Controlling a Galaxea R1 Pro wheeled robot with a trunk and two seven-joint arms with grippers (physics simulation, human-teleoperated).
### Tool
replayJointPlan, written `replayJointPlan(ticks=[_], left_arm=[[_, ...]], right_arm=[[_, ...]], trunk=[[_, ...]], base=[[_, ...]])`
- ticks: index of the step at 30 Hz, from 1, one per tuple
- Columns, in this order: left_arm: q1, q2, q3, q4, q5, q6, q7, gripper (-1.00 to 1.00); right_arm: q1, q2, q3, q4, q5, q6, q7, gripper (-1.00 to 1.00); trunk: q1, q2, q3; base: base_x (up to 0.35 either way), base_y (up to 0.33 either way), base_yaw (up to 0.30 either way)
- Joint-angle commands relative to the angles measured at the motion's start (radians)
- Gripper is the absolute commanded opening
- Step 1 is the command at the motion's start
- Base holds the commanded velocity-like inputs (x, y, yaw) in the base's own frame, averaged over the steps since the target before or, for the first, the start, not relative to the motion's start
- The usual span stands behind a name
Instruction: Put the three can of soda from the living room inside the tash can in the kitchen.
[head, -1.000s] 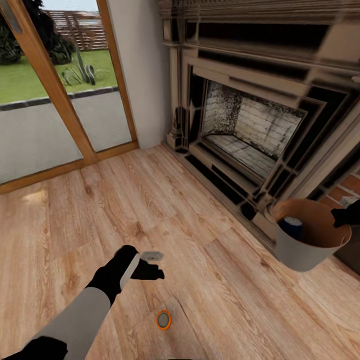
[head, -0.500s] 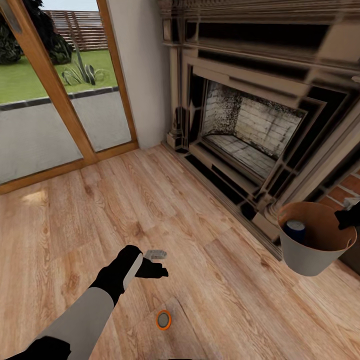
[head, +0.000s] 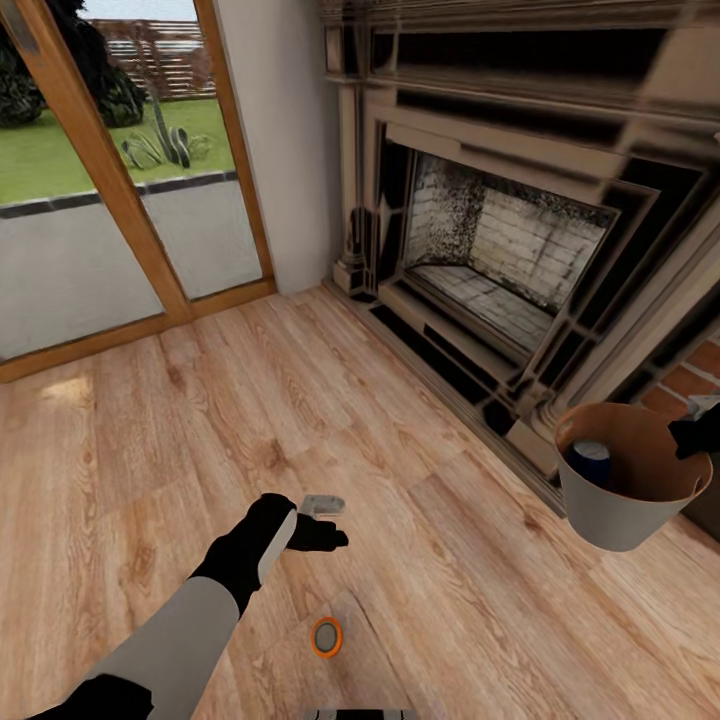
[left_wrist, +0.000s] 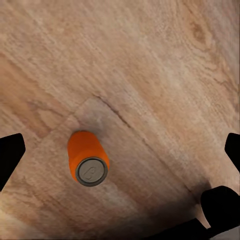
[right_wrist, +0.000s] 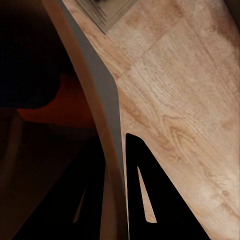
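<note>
Lining up on an orange can while we carry the bin

Our left gripper (head: 322, 520) hangs wide open and empty above the orange can (left_wrist: 88, 158), upright on the wood floor (head: 420, 560). Our right gripper (right_wrist: 112, 200) pinches the trash can (head: 615, 515) wall, blue can (head: 590, 462) inside. We should centre the fingers astride it, then descend straight.
</note>
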Motion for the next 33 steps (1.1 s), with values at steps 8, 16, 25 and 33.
replayJointPlan(ticks=[8, 16, 25, 33], left_arm=[[0.0, -0.001, 0.0, 0.0, -0.002, -0.002, 0.003, 1.0], [0.0, -0.001, 0.0, 0.001, -0.004, 0.0, 0.003, 1.0], [0.0, -0.001, 0.0, 0.01, -0.005, 0.045, 0.031, 1.0], [0.0, -0.001, 0.001, 0.045, -0.001, 0.056, 0.049, 1.0]], right_arm=[[-0.001, 0.0, -0.002, -0.001, -0.005, 0.003, 0.002, -1.0], [-0.002, 0.0, -0.001, -0.002, -0.004, 0.003, 0.002, -1.0], [-0.001, -0.001, -0.001, -0.002, -0.004, 0.003, 0.002, -1.0], [-0.002, -0.004, 0.002, -0.002, 0.003, 0.003, 0.002, -1.0]], trunk=[[0.031, -0.056, -0.025], [0.038, -0.07, -0.031], [0.038, -0.07, -0.031], [0.038, -0.07, -0.031]], base=[[0.0, 0.0, 0.0], [0.0, 0.0, 0.0], [0.0, 0.0, 0.0], [0.0, 0.0, 0.0]])
